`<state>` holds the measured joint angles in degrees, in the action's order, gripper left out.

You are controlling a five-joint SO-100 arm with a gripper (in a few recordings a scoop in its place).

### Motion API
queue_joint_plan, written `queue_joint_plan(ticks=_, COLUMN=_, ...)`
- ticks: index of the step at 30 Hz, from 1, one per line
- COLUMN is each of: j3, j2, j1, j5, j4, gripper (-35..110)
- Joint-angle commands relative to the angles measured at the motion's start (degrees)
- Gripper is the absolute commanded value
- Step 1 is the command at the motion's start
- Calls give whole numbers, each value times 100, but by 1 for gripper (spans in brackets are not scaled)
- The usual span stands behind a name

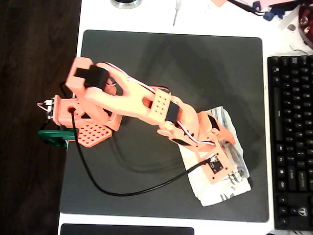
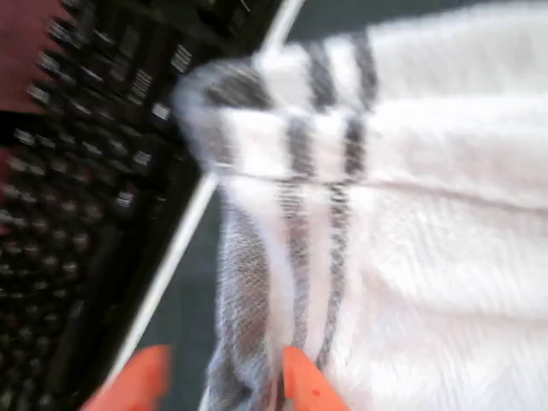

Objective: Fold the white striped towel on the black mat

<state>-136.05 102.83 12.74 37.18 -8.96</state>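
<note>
Claw [image 2: 224, 377] over the white striped towel [image 2: 411, 257] — orange fingertips [image 2: 304, 381] apart astride a striped fold. Towel bunched on black mat [image 1: 205, 58], beside keyboard [image 1: 291, 142]; key legends unreadable.

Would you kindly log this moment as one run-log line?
stage: folding | towel: bunched, lower right of black mat | gripper: jaws astride towel edge, closure unclear | keyboard: beside mat

Overhead view straight down on black mat [image 1: 195, 63], wrist view close, both sharing towel [image 2: 428, 257] and keyboard [image 1: 292, 137]
</note>
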Motion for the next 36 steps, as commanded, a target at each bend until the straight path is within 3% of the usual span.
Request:
queue_joint_plan(ticks=1, j3=-141, j2=677, j1=158, j5=167, j4=-167, gripper=23)
queue_joint_plan(ticks=10, j3=439, j2=1608, j1=114, j5=352, j4=-2215, gripper=28)
queue_joint_plan(ticks=14, j3=562, j2=1617, j1=-264, j5=747, j4=-2470, gripper=23)
queue_joint_plan(ticks=19, j3=1380, j2=1415, j1=-694, j5=888, j4=-3990, gripper=16)
queue_joint_plan(ticks=29, j3=1608, j2=88, j1=-1204, j5=835, j4=-3498, gripper=5)
queue_joint_plan(ticks=36, j3=2856, j2=-1354, j1=-1415, j5=712, j4=-3700, gripper=3)
